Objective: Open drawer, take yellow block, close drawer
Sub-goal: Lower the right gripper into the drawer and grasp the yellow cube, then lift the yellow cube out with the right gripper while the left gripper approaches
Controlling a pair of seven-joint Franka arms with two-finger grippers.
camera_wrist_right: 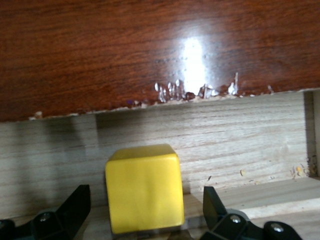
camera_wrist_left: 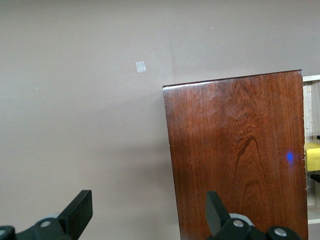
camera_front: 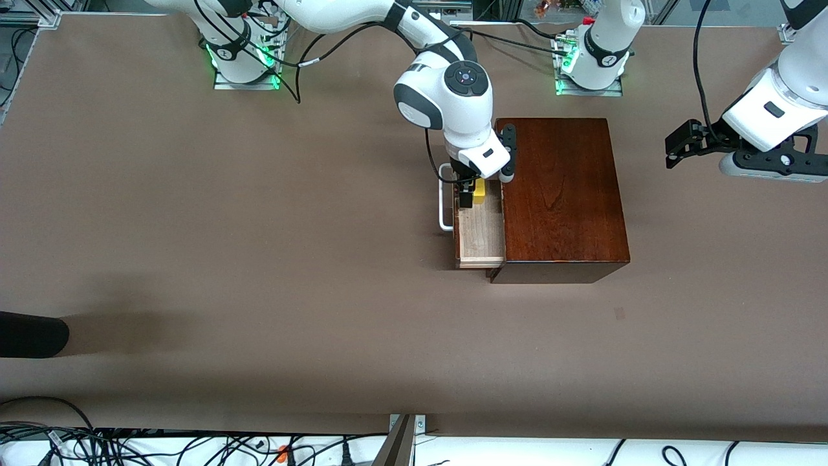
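Note:
The drawer [camera_front: 482,241] stands pulled out of the dark wooden box [camera_front: 559,194] toward the right arm's end, its white handle [camera_front: 444,202] outermost. The yellow block [camera_front: 479,191] sits in the drawer, at the end farther from the front camera. My right gripper [camera_front: 467,194] is down in the drawer, open, with the yellow block [camera_wrist_right: 143,187] between its fingers and a gap on each side. My left gripper [camera_front: 674,147] waits open and empty in the air at the left arm's end. Its wrist view shows the box [camera_wrist_left: 240,150] and a sliver of the block [camera_wrist_left: 312,156].
A small pale tape mark [camera_front: 620,313] lies on the brown table nearer the front camera than the box; it also shows in the left wrist view [camera_wrist_left: 141,66]. A black object [camera_front: 32,335] pokes in at the table's edge at the right arm's end.

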